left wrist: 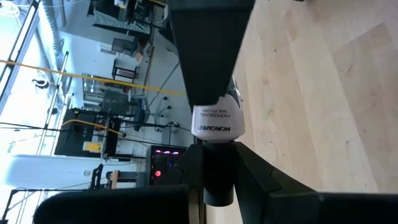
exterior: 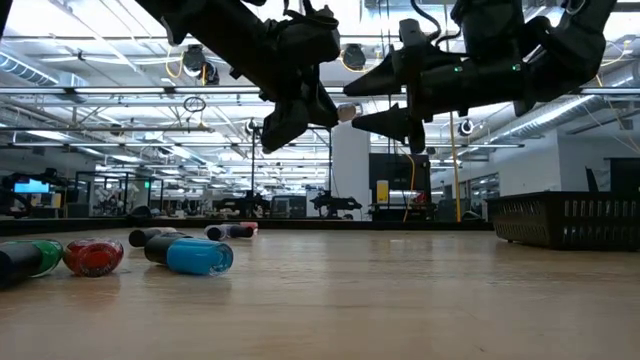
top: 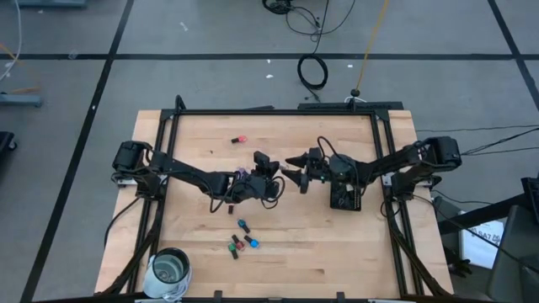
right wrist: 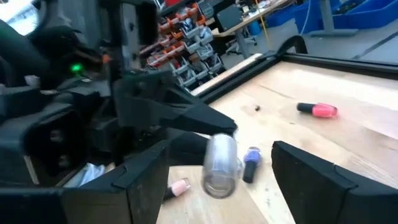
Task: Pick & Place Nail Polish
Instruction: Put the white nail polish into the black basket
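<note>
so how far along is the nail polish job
Nothing visibly placed yet; the black mesh tray's inside can only partly be seen. In hand: the left gripper is shut on a pale clear bottle, held up between the right gripper's open fingers. Left: a pink bottle and a cluster of coloured bottles on the wooden table.

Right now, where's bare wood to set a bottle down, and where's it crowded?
Free: the strip between the pink bottle and the table's left rail, and the near right corner below the black tray. Crowded: mid-table, where the left pincer and right pincer meet, and the bottle cluster near the glass jar.
</note>
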You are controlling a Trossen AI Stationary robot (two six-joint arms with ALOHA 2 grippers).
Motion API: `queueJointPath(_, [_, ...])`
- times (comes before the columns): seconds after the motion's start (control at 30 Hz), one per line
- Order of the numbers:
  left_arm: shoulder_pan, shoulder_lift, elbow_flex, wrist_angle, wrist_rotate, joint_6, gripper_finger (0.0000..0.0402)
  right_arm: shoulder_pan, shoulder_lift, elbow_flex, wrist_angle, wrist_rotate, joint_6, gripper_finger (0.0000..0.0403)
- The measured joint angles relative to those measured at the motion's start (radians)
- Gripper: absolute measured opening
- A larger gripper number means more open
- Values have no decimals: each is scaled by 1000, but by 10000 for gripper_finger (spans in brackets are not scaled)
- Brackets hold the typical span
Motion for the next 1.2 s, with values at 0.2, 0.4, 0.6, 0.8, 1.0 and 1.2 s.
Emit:
queueJointPath(0.2, [0,0,0,2,0,-34,46,-5,-1,0,15,-48,-7,246])
queueJointPath(0.4, [0,0,0,2,0,-62,46,-12,-1,0,15,-48,-18,225])
queueJointPath(0.6, [0,0,0,2,0,-66,46,-11,0,0,-6,-50,-18,207])
queueJointPath(0.8, [-2,0,0,6,1,-55,46,-12,-1,0,-7,-49,-19,191])
queueJointPath(1.0, [-5,0,0,10,10,-51,46,-19,-1,0,-33,-49,-21,169])
queueJointPath(1.2, [-3,1,-1,20,25,-49,46,-34,-2,0,-50,-63,-25,145])
